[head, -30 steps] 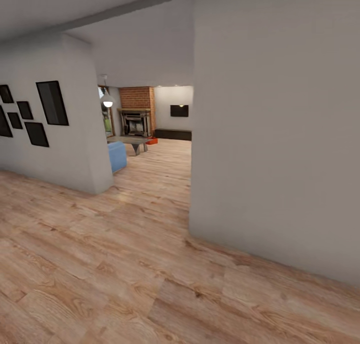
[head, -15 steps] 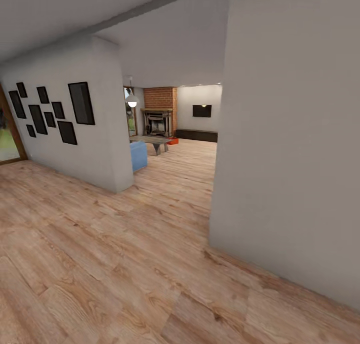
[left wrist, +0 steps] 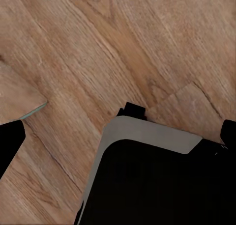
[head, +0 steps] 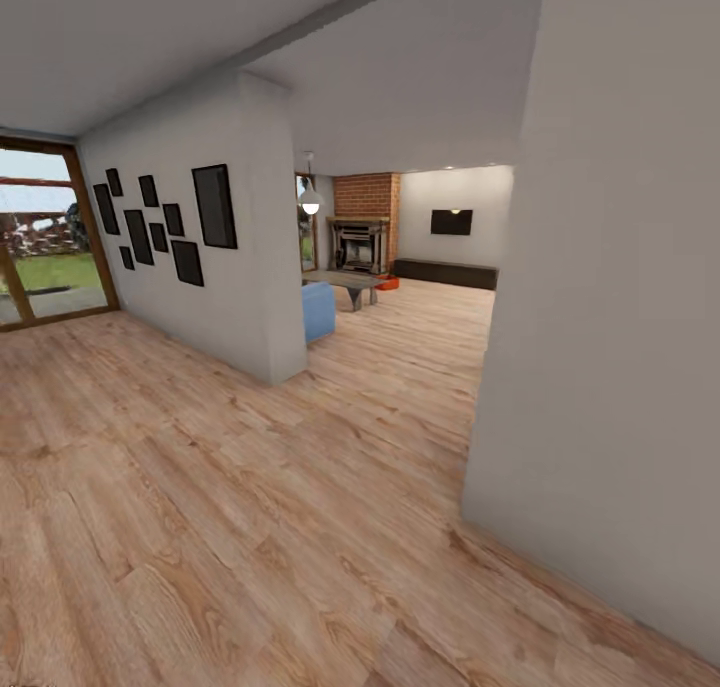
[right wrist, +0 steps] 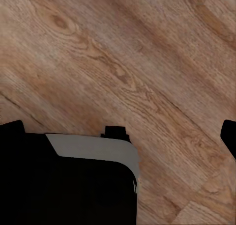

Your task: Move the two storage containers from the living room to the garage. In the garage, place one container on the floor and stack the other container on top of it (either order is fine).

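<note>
Far down the passage lies the living room, with its brick fireplace (head: 362, 239), a coffee table (head: 347, 283) and the end of a blue sofa (head: 318, 310). A small red-orange shape (head: 388, 283) sits on the plank floor beside the table, by the fireplace; it looks like one storage container, too far off to make out more. My left gripper (left wrist: 118, 136) hangs open over light wood planks, its dark fingertips (left wrist: 10, 141) at the frame's edges. My right gripper (right wrist: 118, 131) is open too, above the same flooring, nothing between its fingers.
A white wall corner (head: 610, 367) stands close on the right. A partition wall (head: 250, 267) with several black frames is on the left, and a glazed wooden door (head: 45, 232) further left. A passage of plank floor (head: 400, 367) runs between them. A grey-and-black part of my base (left wrist: 147, 181) sits under both grippers.
The whole head picture has shifted rightward, so the camera has turned left; the glazed door has come into view. Nothing in the room itself has moved.
</note>
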Motion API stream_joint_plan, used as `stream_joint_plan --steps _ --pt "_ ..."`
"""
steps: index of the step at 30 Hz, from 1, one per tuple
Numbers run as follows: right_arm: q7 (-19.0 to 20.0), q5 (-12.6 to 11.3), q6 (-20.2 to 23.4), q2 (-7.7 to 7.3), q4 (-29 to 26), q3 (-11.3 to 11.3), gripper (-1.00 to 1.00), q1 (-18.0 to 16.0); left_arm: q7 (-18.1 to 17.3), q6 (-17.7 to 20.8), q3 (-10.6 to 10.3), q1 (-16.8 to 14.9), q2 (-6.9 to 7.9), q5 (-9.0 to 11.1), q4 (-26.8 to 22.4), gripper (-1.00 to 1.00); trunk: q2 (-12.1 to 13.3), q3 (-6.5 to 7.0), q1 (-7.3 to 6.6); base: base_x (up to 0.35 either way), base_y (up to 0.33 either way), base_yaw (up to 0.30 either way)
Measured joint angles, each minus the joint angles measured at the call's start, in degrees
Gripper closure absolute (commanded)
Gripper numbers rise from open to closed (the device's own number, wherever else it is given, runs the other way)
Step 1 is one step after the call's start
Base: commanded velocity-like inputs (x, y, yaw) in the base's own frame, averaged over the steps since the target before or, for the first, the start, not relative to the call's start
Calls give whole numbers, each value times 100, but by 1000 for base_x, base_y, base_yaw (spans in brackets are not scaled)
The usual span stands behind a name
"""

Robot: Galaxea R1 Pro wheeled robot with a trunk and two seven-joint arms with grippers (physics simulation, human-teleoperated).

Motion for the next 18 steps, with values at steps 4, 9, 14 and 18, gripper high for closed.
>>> stream_joint_plan --steps 4,9,14,18 --pt "0 -8 0 0 0 0 -100 0 0 0 0 2 -2 0 0 -100 0 0 0 321 0 272" --pt "-1 -27 0 0 0 0 -100 0 0 0 0 2 -3 0 0 -100 0 0 0 322 0 272" --pt "-1 -36 1 0 0 -2 -100 0 0 0 0 2 -3 0 0 -100 0 0 0 322 0 268" --pt "-2 -41 0 -11 0 -2 -100 0 0 0 0 1 -1 0 1 -100 0 0 0 321 0 81"
